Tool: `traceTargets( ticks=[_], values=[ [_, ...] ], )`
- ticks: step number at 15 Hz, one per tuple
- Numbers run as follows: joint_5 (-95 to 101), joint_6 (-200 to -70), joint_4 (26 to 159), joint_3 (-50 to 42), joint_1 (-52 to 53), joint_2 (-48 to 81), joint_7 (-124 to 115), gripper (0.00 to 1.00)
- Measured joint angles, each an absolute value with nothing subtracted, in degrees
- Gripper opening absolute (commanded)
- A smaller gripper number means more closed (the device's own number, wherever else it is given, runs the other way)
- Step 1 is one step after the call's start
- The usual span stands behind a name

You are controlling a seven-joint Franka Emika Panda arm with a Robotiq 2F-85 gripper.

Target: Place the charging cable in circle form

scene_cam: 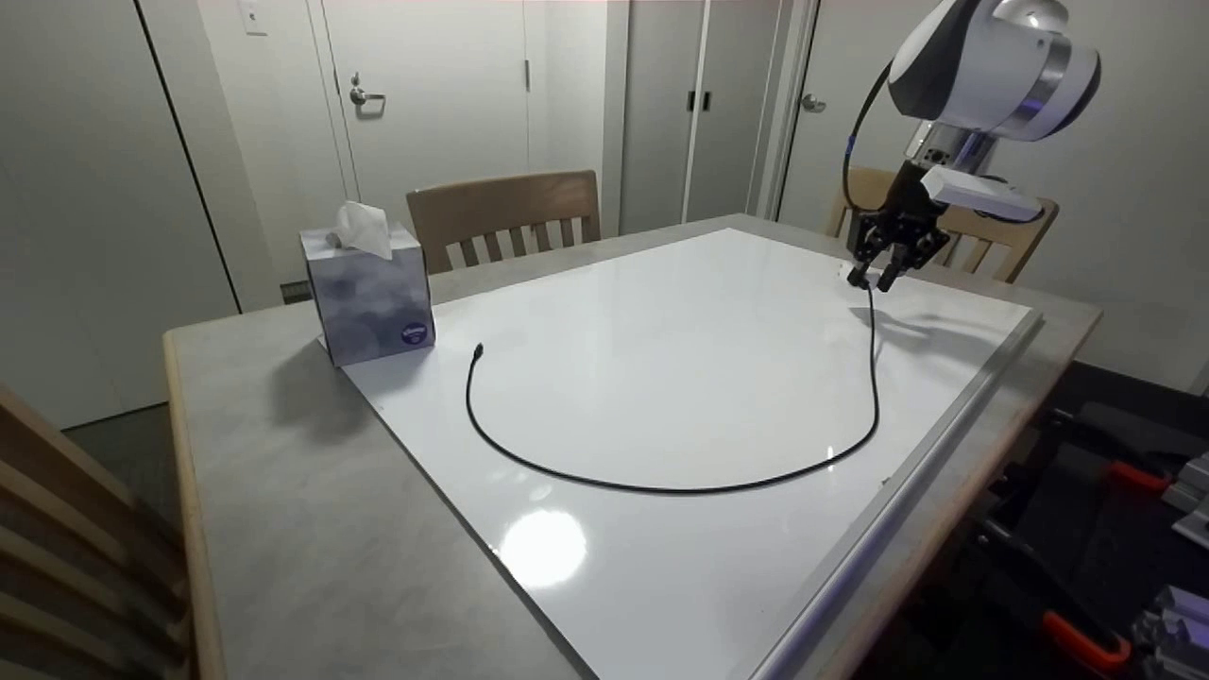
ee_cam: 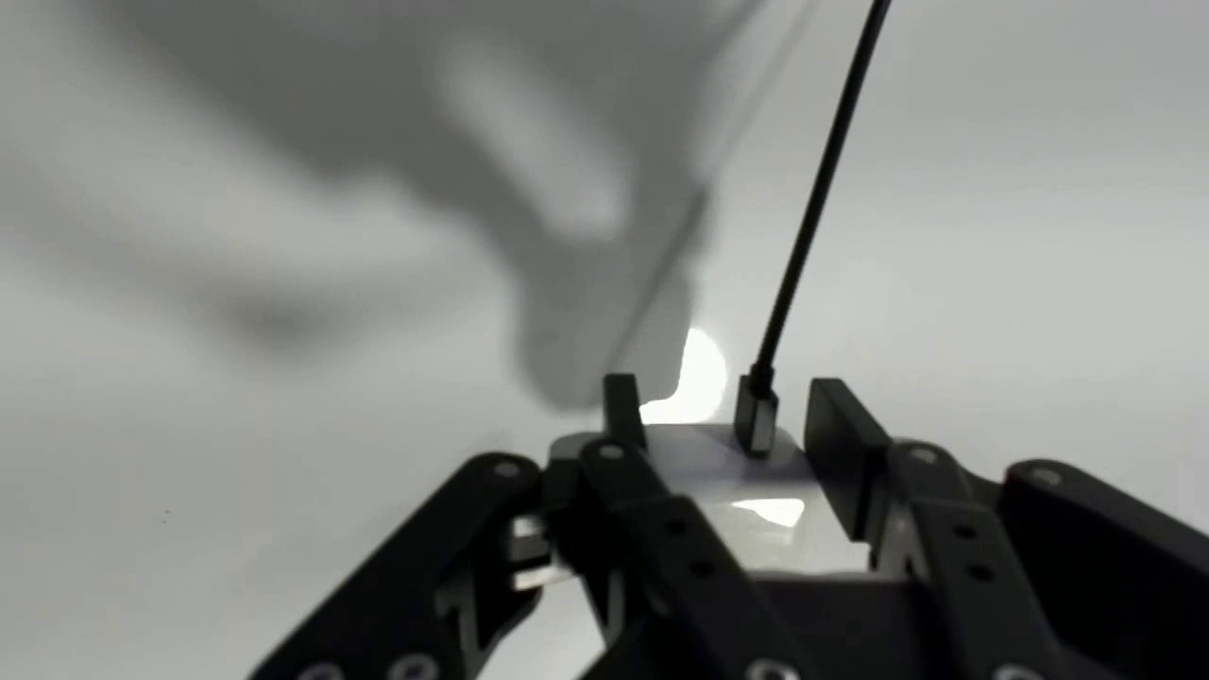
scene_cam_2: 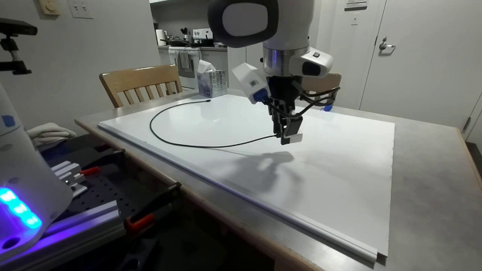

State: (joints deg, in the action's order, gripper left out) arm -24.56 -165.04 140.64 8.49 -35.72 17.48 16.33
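Well, the pincer [scene_cam: 871,280] stands parted partway, clamping a white plug [ee_cam: 704,467] above the white board [scene_cam: 652,378]; from it the charging cable [scene_cam: 661,490] slopes down, then lies in a wide U on the board; near the cable's free end, a tissue box [scene_cam: 370,302] stands at the board's corner; 3 wooden chairs [scene_cam: 505,198] stand by the bench [scene_cam: 283,529].

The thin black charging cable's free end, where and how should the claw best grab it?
Likely by its small black connector, from above, pinching across its width: it is thicker than the thin black flexible cord and nothing covers it. The claw should first release the white block-shaped plug it holds.
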Motion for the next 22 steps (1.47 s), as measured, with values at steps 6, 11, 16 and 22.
traceTargets(
  ticks=[6, 11, 16, 22],
  values=[
    [-24.6, -164.1, 139.7, 8.7, -35.9, 18.5, 17.5, 0.47],
    [-24.2, -164.1, 139.6, 8.7, -35.9, 18.5, 17.5, 0.22],
    [-19.7, -161.1, 134.1, 6.9, -33.4, 19.5, 21.1, 0.22],
    [-15.4, -152.1, 115.0, 6.4, -28.2, 27.9, 29.1, 0.47]
  ],
)
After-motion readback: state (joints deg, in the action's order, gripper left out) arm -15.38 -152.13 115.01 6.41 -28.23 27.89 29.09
